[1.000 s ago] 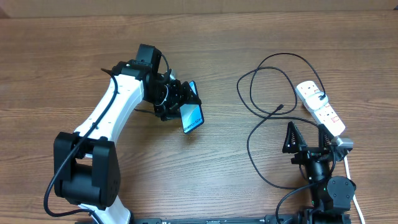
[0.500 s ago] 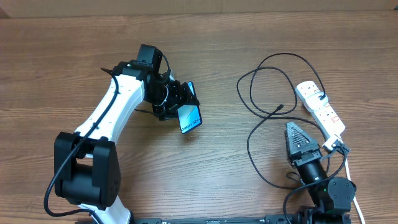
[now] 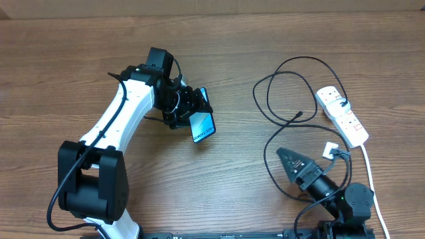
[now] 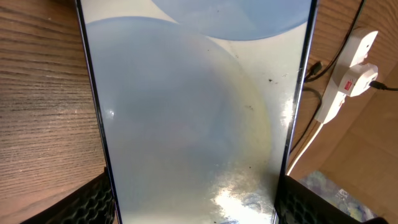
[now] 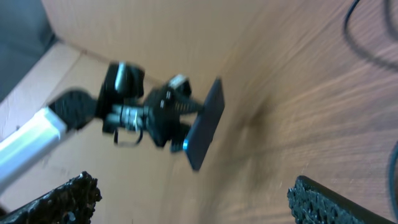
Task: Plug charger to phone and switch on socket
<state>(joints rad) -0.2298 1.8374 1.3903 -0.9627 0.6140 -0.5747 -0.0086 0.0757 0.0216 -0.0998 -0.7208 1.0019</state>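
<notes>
**Phone gripped in left claw; charger tip lies loose near socket**

Much is hidden or unclear. In the left wrist view the phone [image 4: 193,124] fills the middle of the frame. Its top and bottom are cut off, and only the mesh pads [image 4: 93,200] at its two long sides show. The right wrist view is blurred. There the phone [image 5: 205,127] shows edge-on as a dark slab, and it is hard to tell whether it touches the table [image 5: 323,124]. From overhead the right claw [image 3: 284,155] is turned sideways, so its gap cannot be read. The right wrist view shows its fingers [image 5: 68,199] standing wide apart with nothing between them, so it is released.

There are two arms, and each thing appears once.
- **Phone:** the phone [image 3: 205,125] is tilted, left of the table's middle and nearer the far edge. The left claw [image 3: 189,109] is clenched on it.
- **Charger:** the charger [image 3: 297,116] loops in curves between the middle and the right edge. Its plug tip is free on the wood, well apart from the phone, and its other end runs up to the socket.
- **Socket:** the socket [image 3: 341,114] lies slanted by the right edge.
- **Cord:** the white cord [image 3: 369,169] trails from the socket toward the near edge.

The socket's red marks are too small to count from overhead.
</notes>
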